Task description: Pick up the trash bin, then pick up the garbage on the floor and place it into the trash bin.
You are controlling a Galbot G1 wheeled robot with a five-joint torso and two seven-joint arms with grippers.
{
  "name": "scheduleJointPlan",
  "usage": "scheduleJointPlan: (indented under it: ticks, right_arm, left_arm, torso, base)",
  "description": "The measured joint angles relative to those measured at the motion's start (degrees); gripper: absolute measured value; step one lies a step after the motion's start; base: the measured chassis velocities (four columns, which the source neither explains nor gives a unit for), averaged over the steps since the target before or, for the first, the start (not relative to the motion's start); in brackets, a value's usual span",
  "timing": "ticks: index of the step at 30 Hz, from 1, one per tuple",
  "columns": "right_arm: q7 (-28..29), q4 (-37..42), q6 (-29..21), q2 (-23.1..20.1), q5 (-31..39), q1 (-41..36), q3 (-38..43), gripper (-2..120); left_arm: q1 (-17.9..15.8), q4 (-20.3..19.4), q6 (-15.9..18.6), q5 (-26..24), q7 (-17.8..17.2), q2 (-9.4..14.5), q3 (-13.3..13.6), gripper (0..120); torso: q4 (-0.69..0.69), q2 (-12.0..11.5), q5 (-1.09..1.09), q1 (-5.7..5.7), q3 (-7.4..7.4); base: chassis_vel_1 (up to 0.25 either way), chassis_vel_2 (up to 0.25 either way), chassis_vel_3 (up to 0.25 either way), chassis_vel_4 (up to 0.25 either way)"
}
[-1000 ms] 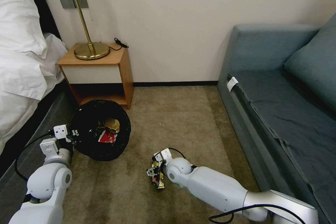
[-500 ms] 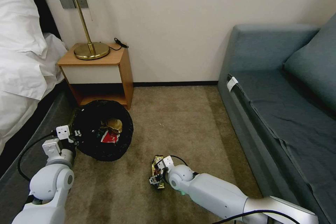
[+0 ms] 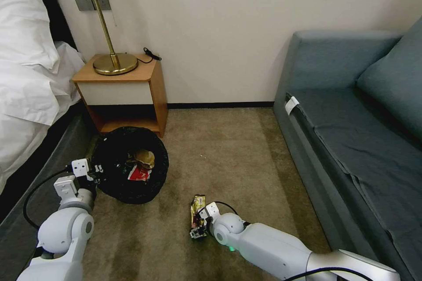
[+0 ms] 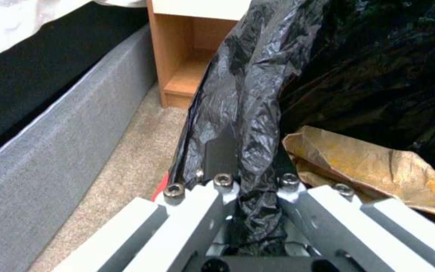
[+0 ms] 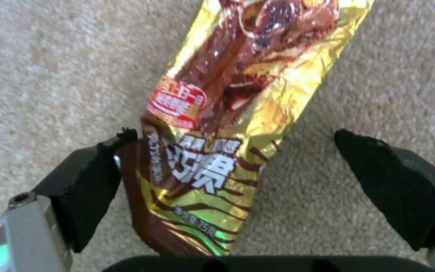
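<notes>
Here, wrapper versus fingers: the crinkled gold-and-brown foil snack wrapper (image 5: 227,124) lies flat on the carpet between the spread black pads (image 5: 89,189) of my right gripper (image 3: 196,229); one pad touches its edge, the other stands apart from it, so nothing is clamped yet.
Long axis: the wrapper runs lengthwise away from my palm, with the pads on either side of its narrow width, so I judge a straight close would pinch it across the short way.
Nearer arm: my right arm is low at the wrapper; my left is off at the bin, well apart from it.
Left gripper (image 3: 90,171): clenched on the folded-over crinkly black plastic bag (image 4: 247,113) at the rim of the small round bin (image 3: 132,164), which it holds well above the floor.
Bin contents: crumpled brown paper (image 4: 374,166) and a red-and-white wrapper (image 3: 137,173) lie inside.
Bin from wrapper: it lies to my left and farther from me.
Surface: short-pile beige carpet (image 3: 228,158), soft under a thin, flat foil; I judge the pads must press low to catch it.
Room: a wooden nightstand (image 3: 127,92) with a brass lamp (image 3: 107,59) is just behind the bin, a white-sheeted bed (image 3: 26,74) to my left, a blue-grey sofa (image 3: 351,109) to my right.
</notes>
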Motion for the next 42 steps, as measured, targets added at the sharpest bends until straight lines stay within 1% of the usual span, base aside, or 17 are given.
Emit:
scheduleJointPlan:
  ticks: [17,21,26,42]
  right_arm:
    - [-1.5,-2.6,0.9,0.5,-1.5,-0.5,0.0,100]
    - [-1.6,-2.8,0.9,0.5,-1.6,-0.5,0.0,100]
    - [-1.8,-2.9,0.8,0.4,-1.7,-0.8,0.0,96]
    - [-2.6,-2.9,0.7,0.0,-1.7,-1.3,0.1,96]
  left_arm:
    - [-0.2,0.0,-0.2,-0.1,0.2,0.1,0.3,1]
    - [-0.2,0.0,-0.2,-0.1,0.2,0.2,0.3,1]
    - [-0.2,-0.1,-0.2,-0.2,0.2,0.3,0.2,1]
    - [-0.3,0.1,-0.4,-0.4,0.3,0.5,0.2,1]
  torso:
    - [0.01,0.0,0.01,-0.01,-0.01]
    - [0.00,0.0,0.00,-0.01,-0.02]
    - [-0.02,0.0,-0.01,-0.01,-0.02]
    - [-0.01,0.0,0.00,-0.01,-0.01]
  base:
    - [0.000,0.000,0.000,0.000]
    - [0.000,0.000,0.000,0.000]
    - [0.000,0.000,0.000,0.000]
    - [0.000,0.000,0.000,0.000]
